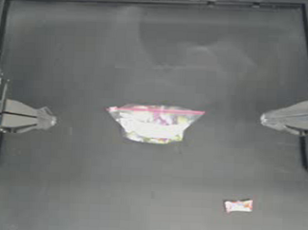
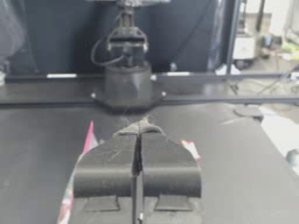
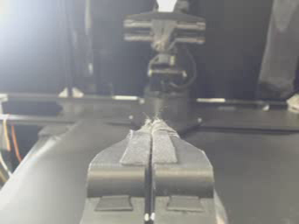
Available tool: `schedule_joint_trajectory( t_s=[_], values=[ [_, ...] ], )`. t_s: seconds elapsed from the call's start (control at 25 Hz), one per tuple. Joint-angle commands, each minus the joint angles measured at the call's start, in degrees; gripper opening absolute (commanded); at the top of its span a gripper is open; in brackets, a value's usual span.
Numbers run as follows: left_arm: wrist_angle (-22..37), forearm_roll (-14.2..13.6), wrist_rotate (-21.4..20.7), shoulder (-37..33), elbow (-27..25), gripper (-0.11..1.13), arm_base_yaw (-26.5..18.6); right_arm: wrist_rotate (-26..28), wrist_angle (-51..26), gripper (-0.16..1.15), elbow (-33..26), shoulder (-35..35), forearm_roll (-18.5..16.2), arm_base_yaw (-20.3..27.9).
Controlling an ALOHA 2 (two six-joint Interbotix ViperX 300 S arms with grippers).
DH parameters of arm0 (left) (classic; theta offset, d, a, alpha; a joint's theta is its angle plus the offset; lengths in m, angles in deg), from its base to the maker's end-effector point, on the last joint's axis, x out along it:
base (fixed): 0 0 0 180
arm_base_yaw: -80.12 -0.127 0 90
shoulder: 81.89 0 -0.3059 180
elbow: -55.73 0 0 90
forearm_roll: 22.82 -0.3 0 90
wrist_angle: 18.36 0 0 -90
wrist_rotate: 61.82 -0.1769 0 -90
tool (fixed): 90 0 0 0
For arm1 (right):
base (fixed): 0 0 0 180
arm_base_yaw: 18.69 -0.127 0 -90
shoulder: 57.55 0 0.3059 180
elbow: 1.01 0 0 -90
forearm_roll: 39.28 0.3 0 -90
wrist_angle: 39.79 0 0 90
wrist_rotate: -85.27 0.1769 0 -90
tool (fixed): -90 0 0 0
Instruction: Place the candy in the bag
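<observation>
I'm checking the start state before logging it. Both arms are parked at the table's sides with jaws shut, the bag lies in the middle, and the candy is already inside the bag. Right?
Not quite. The candy is not in the bag: the top view shows it lying alone on the table, apart from the bag, nearer the right arm's side. The rest holds: the left gripper and right gripper are parked at the sides, jaws shut.

Dark grey table, plain, with pale glare patches. Clear bag with pink-red strip along the mouth; yellow, white and pink contents inside. Small candy: white wrapper, orange-red and greenish marks. Left gripper and right gripper both grey, with darker parts.
</observation>
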Motion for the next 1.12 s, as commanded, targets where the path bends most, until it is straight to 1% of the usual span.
schedule_joint_trajectory(
  t_s=[0.04, 0.08, 0.12, 0.2, 0.4, 0.48, 0.56, 0.64, 0.8, 0.84, 0.88, 0.92, 0.96, 1.04, 1.12],
  values=[
    [0.35, -0.88, -0.88, -0.18, 0.53, -0.03, 0.09, 0.09, 0.7, -0.05, -0.88, -0.09, 0.26, -0.18],
    [0.62, -0.88, -1.14, -0.18, 0.62, -0.01, 0.09, 0.09, 0.7, -0.03, -1.05, 0.0, 0.09, -0.18],
    [1.14, -0.88, -1.49, -0.18, 0.88, 0.04, 0.18, 0.0, 0.7, 0.01, -1.23, 0.0, 0.0, -0.09],
    [2.02, -0.88, -1.76, -0.26, 1.32, 0.08, 0.18, -0.18, 0.53, 0.08, -1.32, 0.0, -0.26, -0.18],
    [2.29, -0.97, -2.11, -0.53, 1.41, 0.07, 0.09, -0.18, 0.09, 0.08, -1.32, -0.26, -1.41, -0.09],
    [2.29, -0.88, -2.29, -1.05, 1.41, 0.13, -0.09, -0.09, 0.18, 0.1, -1.32, -0.44, -1.49, -0.09],
    [2.29, -0.97, -2.37, -1.41, 1.41, 0.27, -0.09, -0.26, 0.35, 0.16, -1.41, -0.53, -1.67, -0.09],
    [2.37, -0.97, -2.46, -1.32, 1.49, 0.48, -0.09, -0.26, 0.44, 0.3, -1.32, -0.53, -1.93, -0.18],
    [2.37, -0.88, -2.46, -0.79, 1.49, 0.94, -0.09, -0.18, 0.44, 0.73, -1.14, -0.53, -3.6, -0.09],
    [2.37, -0.88, -2.46, -0.62, 1.67, 1.03, -0.09, -0.09, 0.44, 0.83, -1.14, -0.44, -3.96, -0.09],
    [2.55, -0.97, -2.55, -0.53, 1.67, 1.07, -0.09, -0.09, 0.44, 0.92, -1.23, -0.53, -4.13, -0.18],
    [2.9, -0.97, -2.55, -0.53, 1.85, 1.06, -0.09, -0.09, 0.44, 1.0, -1.23, -0.53, -4.13, -0.18],
    [3.6, -0.97, -2.55, -0.53, 1.93, 1.03, -0.18, -0.09, 0.26, 1.05, -1.23, -0.53, -4.13, -0.09],
    [4.75, -1.05, -2.64, -0.53, 2.2, 1.0, -0.09, -0.09, 0.09, 1.03, -1.41, -0.53, -3.87, -0.18],
    [5.45, -1.05, -3.08, -0.53, 2.29, 1.01, -0.26, -0.09, -0.44, 1.0, -1.49, -0.53, -3.6, -0.09]
  ],
)
